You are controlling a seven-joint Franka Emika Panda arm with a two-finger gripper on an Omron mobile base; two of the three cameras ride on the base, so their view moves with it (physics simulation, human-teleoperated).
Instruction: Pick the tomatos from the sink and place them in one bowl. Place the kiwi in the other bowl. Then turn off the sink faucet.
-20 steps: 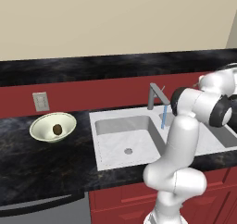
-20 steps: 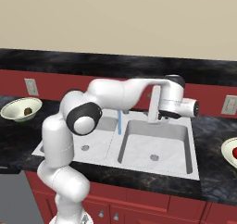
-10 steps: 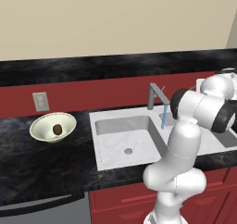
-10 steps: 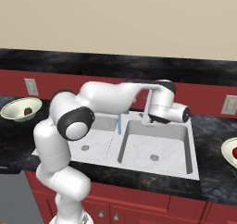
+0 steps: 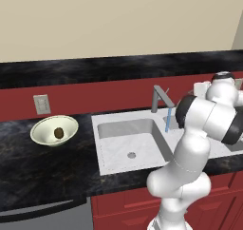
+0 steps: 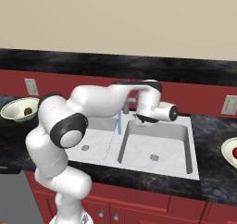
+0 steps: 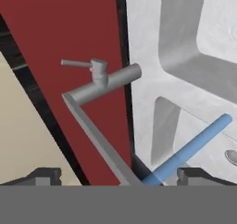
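With the kiwi (image 5: 59, 133) already lying in the pale bowl (image 5: 45, 126) on the dark surface (image 5: 42, 167) and a red tomato (image 6: 235, 152) showing in the bowl (image 6: 228, 152) at the far right edge of the right base view, the remaining step looks to be shutting off the sink faucet (image 7: 99, 85), whose blue water stream (image 7: 190, 149) runs down into the sink (image 6: 163, 149). The claw (image 7: 118, 176) hangs over the sink divider with its jaws spread wide and nothing between them. In the hand view the faucet's spout crosses straight ahead of the claw, between the two finger tips, while the thin lever (image 7: 76, 64) sits farther on on the side of the post, its long axis pointing away from the spout toward the red backsplash (image 7: 60, 38)
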